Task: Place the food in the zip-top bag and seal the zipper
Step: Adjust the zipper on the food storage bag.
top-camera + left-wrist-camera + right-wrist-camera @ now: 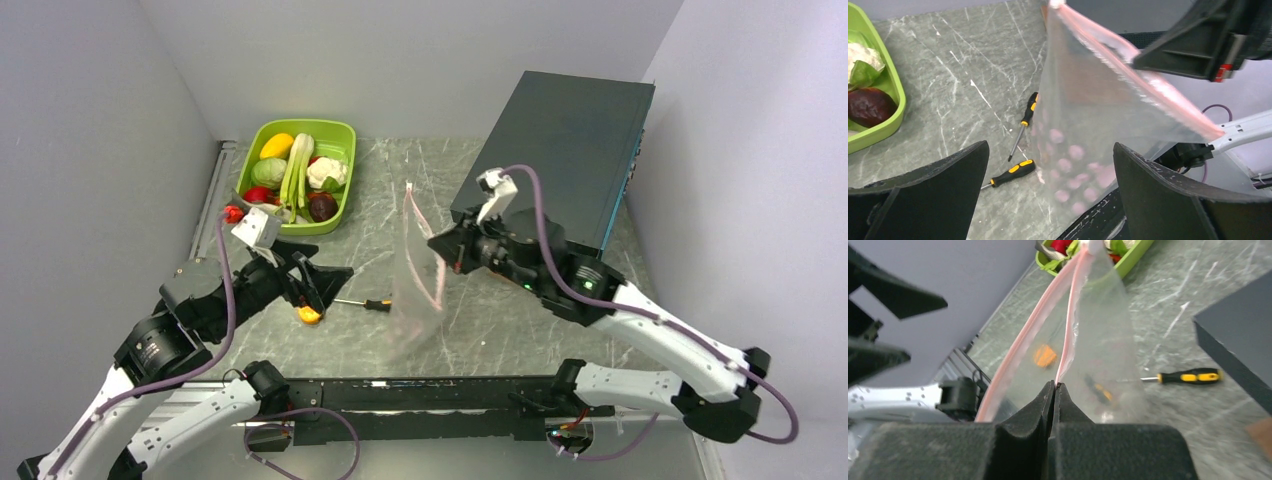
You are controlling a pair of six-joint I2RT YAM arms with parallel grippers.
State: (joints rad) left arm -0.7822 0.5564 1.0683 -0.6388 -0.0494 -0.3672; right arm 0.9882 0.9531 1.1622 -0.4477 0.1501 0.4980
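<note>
R tool point(1054, 390) is clamped tight on the zipper point(1048, 305), pads together w/ one pink lip pinched btwn them. The zip-top bag point(415, 275) hangs from that grip over mid-desk, and its two lips stand a little apart in the R wrist view. Bag's lower end is blurred in the top view, so can't tell if it touches the desk point(490, 335). L tool point(325, 285) is spread wide w/ nothing in it, high and just left of the bag, its opening facing the bag. In the L wrist view both fingers point(938, 195) frame the bag w/out touching. Pink round spots show on the bag's lower part. The food sits back-left in the lime-green tray point(330, 126), well apart from the bag: cauliflower point(326, 172), leafy green head point(268, 172), red chili point(258, 195), dark purple-red round piece point(321, 207), plus pale-green stalks point(293, 170) and a yellow piece point(277, 145). A small red item point(233, 213) lies outside the tray by its near-left corner. Orange tape measure point(311, 315) is on the desk just under the L tool. A yellow/black-handled screwdriver point(368, 303) lies btwn it and the bag, and a thinner second screwdriver point(1023, 120) shows in the L wrist view. Big black box point(560, 150) stands back-right behind the R arm.
</note>
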